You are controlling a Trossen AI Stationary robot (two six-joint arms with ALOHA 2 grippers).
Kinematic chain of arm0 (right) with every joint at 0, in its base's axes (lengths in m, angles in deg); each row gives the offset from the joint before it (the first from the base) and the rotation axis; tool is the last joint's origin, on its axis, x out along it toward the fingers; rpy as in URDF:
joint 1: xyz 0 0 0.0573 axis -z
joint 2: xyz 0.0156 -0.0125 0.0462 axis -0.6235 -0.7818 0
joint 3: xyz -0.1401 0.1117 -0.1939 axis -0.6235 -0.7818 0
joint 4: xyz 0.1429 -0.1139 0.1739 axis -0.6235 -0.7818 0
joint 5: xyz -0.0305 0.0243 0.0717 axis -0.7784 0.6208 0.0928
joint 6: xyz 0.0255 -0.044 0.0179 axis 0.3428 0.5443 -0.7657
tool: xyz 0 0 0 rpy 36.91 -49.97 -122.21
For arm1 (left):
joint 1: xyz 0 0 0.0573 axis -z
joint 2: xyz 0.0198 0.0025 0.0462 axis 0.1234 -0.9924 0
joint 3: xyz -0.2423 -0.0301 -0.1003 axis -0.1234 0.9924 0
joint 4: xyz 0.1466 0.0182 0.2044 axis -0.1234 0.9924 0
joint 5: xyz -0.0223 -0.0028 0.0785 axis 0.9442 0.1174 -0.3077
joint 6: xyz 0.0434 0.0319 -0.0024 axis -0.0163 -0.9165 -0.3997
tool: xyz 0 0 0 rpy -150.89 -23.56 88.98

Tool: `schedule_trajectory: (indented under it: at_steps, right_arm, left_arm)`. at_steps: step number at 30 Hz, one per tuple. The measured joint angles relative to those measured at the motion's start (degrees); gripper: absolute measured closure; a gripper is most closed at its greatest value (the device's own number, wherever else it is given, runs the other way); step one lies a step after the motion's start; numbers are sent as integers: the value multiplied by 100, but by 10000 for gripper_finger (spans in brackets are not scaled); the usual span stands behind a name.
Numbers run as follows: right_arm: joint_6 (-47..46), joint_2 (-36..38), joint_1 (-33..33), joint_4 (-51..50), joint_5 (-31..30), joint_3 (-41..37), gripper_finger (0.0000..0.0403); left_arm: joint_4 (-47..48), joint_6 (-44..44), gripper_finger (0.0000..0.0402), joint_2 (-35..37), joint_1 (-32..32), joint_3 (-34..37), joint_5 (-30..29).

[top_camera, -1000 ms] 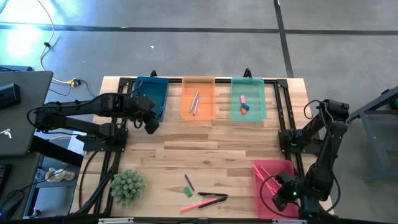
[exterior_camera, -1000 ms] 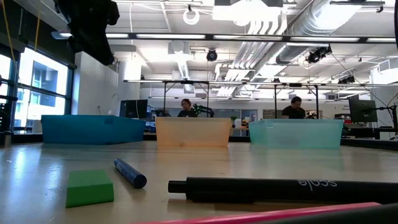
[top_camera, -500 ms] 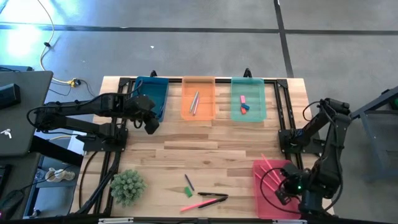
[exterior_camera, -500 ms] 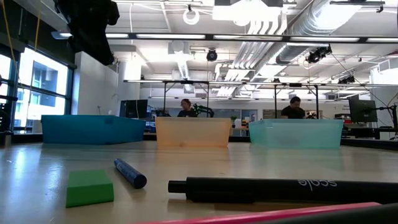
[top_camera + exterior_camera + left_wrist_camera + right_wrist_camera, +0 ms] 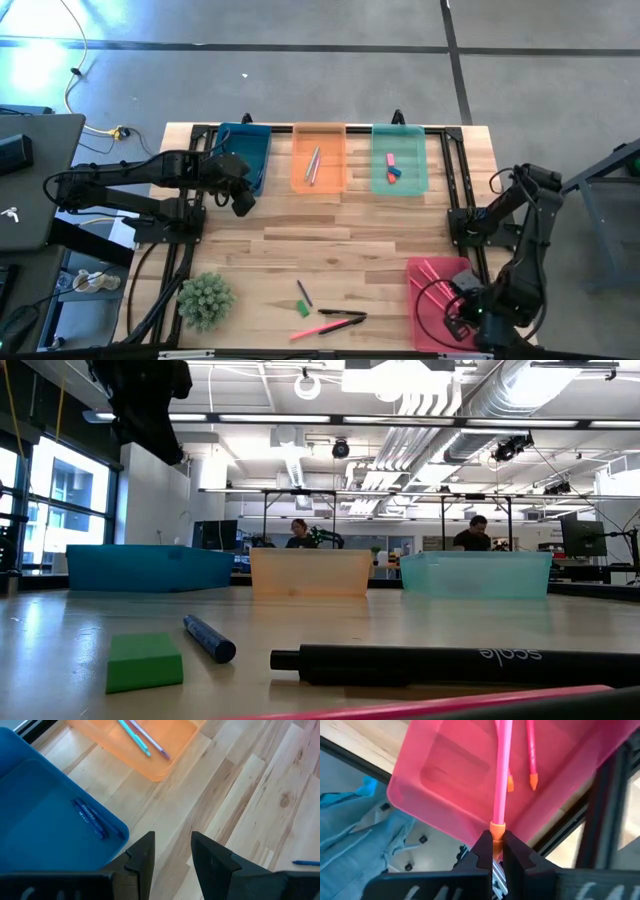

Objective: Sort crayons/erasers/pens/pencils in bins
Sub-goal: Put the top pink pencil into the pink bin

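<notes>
My right gripper (image 5: 494,851) is over the near part of the red-pink bin (image 5: 428,318), shut on a long thin pink stick (image 5: 503,765). Another pink stick (image 5: 530,750) lies in that bin. My left gripper (image 5: 172,854) is open and empty above the table, by the blue bin's (image 5: 245,150) near right corner; it also shows in the high view (image 5: 241,200). The green bin (image 5: 400,183) holds a red-orange eraser (image 5: 390,158) and a blue eraser (image 5: 394,174). A green eraser (image 5: 144,660) lies on the table near the front. My right gripper pinches the pink stick by its orange-collared end (image 5: 496,827) between its two fingertips. The stick runs on from the fingertips, out over the inside of the red-pink bin. I cannot tell whether its far end rests in the bin.
The orange bin (image 5: 319,182) holds two pencils (image 5: 142,739). The blue bin holds blue pens (image 5: 92,818). A blue crayon (image 5: 208,638), a black pen (image 5: 450,663) and a pink stick (image 5: 325,328) lie near the front edge. A green spiky plant (image 5: 205,298) stands front left.
My right gripper has gone a little toward the table's far edge and then back toward the near edge over the red-pink bin, staying shut on the pink stick. The stick's free end reached past the bin's far rim and has come back over the bin.
</notes>
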Motion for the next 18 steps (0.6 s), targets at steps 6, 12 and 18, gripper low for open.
schedule_trajectory:
  at_steps: [6,12,18]
  right_arm:
    - [361,-423,260,226,256,0,402]
    - [421,-1006,333,301,253,-4,402]
    - [463,-1479,274,861,358,-4,402]
  left_arm:
    - [0,-2,284,-1,-1,0,0]
    - [0,-2,284,0,1,0,0]
    - [-2,-2,284,0,1,0,0]
